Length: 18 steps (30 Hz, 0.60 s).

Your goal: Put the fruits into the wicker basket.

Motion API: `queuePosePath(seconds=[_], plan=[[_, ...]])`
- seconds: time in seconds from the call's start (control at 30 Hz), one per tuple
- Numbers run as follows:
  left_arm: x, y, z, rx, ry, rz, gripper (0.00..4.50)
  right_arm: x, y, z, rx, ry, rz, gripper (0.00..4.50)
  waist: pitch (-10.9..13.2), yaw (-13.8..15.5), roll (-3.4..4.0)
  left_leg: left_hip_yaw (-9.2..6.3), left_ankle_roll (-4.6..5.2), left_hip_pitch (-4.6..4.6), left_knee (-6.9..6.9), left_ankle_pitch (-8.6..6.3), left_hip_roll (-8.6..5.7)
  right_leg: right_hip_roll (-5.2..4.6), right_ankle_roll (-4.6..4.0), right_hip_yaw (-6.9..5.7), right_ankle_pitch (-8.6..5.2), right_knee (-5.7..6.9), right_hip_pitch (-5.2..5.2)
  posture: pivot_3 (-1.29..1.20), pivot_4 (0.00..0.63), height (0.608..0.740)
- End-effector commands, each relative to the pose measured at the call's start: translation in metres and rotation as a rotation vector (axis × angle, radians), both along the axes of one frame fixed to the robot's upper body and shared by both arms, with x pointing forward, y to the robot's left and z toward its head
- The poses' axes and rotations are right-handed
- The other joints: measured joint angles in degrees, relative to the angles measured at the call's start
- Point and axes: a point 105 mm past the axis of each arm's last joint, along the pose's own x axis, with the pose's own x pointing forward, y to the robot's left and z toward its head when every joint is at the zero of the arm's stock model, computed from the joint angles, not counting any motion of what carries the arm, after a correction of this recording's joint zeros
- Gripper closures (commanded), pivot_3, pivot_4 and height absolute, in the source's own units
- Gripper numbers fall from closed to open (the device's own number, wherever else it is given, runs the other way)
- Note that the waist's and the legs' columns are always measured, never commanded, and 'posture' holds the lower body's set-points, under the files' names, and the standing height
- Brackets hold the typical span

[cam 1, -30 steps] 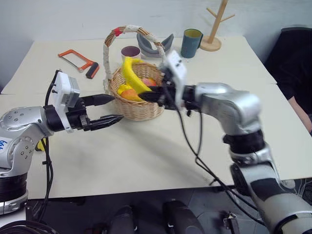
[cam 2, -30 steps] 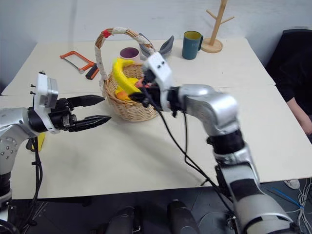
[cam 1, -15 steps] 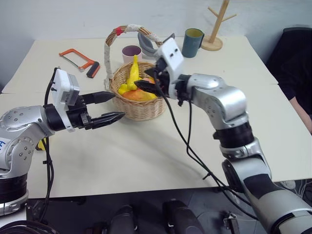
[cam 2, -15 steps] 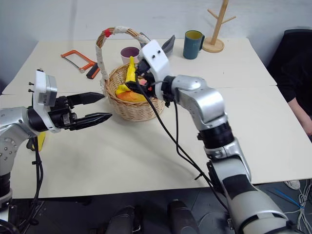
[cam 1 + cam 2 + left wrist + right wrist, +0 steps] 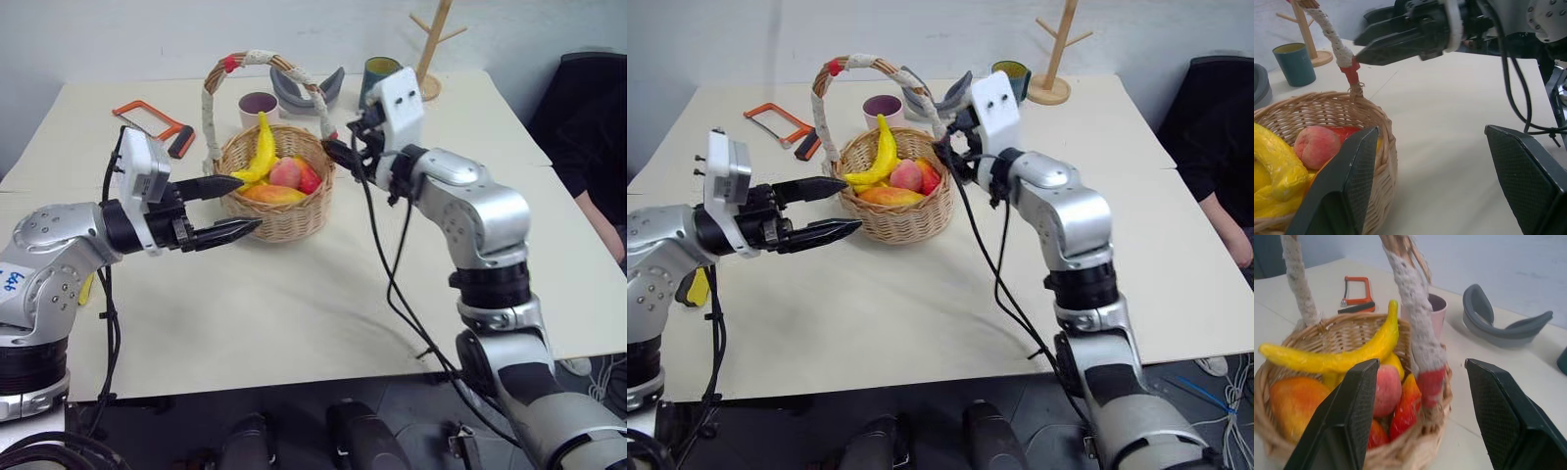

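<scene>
— What's changed for us?
— Our right hand [image 5: 338,154] has let go of the banana [image 5: 257,159] and backed off, fingers apart, empty.
— And the fruit?
— One banana and one mango [image 5: 270,194] lie in the wicker basket [image 5: 284,220], between our hands, toward the worktop's [image 5: 294,304] far edge. Our left hand [image 5: 235,206] is open, empty.

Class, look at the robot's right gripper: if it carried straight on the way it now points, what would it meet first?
Probably the wicker basket: the right gripper is open and its wrist view frames the near foot of the basket handle between its fingers. Depth is uncertain.
</scene>
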Motion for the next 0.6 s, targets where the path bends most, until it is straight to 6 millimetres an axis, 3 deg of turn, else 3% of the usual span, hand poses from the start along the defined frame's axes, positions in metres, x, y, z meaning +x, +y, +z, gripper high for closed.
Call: queuePosePath(seconds=[0.03,0.1,0.17,0.4,0.53,0.6], plan=[[0.002,-0.001,0.010,0.004,-0.057,0.000,0.87,0.020,0.015,0.004,-0.014,-0.054,-0.023,1.61,0.00,-0.33,0.00,0.00,0.00,-0.01,0.00,0.00,-0.01,0.00,0.00,0.00,0.00,-0.01,-0.01,0.00,0.150,0.740],[0.002,-0.001,0.012,-0.003,-0.062,0.001,0.87,0.030,0.017,-0.003,-0.024,-0.052,-0.036,1.61,0.00,-0.47,0.00,-0.01,0.00,-0.01,-0.03,0.01,-0.01,-0.02,0.00,0.00,0.00,-0.01,0.00,0.00,0.150,0.740],[0.000,0.000,0.013,-0.007,-0.067,0.003,0.87,0.037,0.017,-0.009,-0.036,-0.056,-0.048,2.00,0.00,-0.45,0.00,0.00,0.02,-0.02,-0.03,-0.01,-0.02,-0.04,0.00,0.00,0.00,-0.02,0.00,0.00,0.150,0.740],[-0.001,0.001,0.013,-0.036,-0.078,0.024,0.87,0.037,0.013,-0.011,0.005,-0.063,-0.027,4.32,0.00,-0.54,0.00,-0.01,0.04,-0.06,0.00,-0.02,-0.02,-0.07,0.00,-0.01,0.00,0.01,-0.01,0.00,0.150,0.740],[0.000,-0.004,0.014,-0.051,-0.088,0.014,0.87,0.023,-0.002,0.004,0.096,-0.141,-0.006,4.33,0.00,-0.42,0.00,-0.04,0.01,-0.06,-0.02,-0.01,0.00,-0.05,0.00,-0.03,0.00,0.02,-0.01,0.00,0.150,0.740],[0.002,-0.007,0.012,-0.057,-0.084,0.004,0.87,0.013,-0.027,0.009,0.139,-0.193,-0.045,4.33,0.00,-0.33,0.00,-0.05,0.02,-0.07,-0.02,-0.01,-0.01,-0.06,0.00,-0.03,0.00,0.00,0.00,0.00,0.150,0.740]])
